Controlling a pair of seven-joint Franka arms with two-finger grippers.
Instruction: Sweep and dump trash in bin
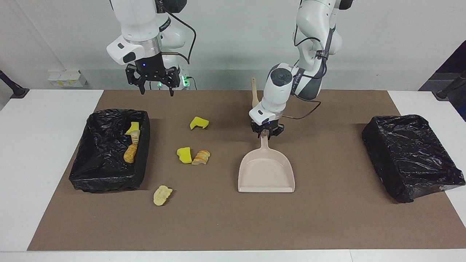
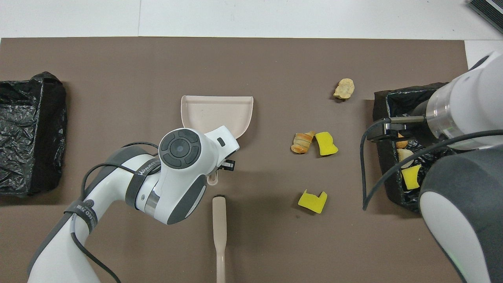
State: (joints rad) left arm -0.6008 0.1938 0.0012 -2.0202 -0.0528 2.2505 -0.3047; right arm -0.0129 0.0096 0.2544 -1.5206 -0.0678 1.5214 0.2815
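Loose trash lies on the brown mat: a yellow sponge chunk (image 1: 199,123), another yellow chunk (image 1: 185,155) touching a bread piece (image 1: 201,157), and a bread piece (image 1: 162,195) farther out. More scraps (image 1: 131,142) lie inside the black-lined bin (image 1: 102,183) at the right arm's end. The beige dustpan (image 1: 266,171) rests flat mid-mat, and my left gripper (image 1: 267,133) is closing on its handle. In the overhead view the left wrist hides that; only the handle's end (image 2: 212,180) shows. My right gripper (image 1: 156,88) hangs open and empty, high over the mat's edge by the robots.
A second black-lined bin (image 1: 411,156) stands at the left arm's end. A beige brush handle (image 2: 219,232) lies on the mat nearer to the robots than the dustpan. White table (image 1: 40,145) borders the mat.
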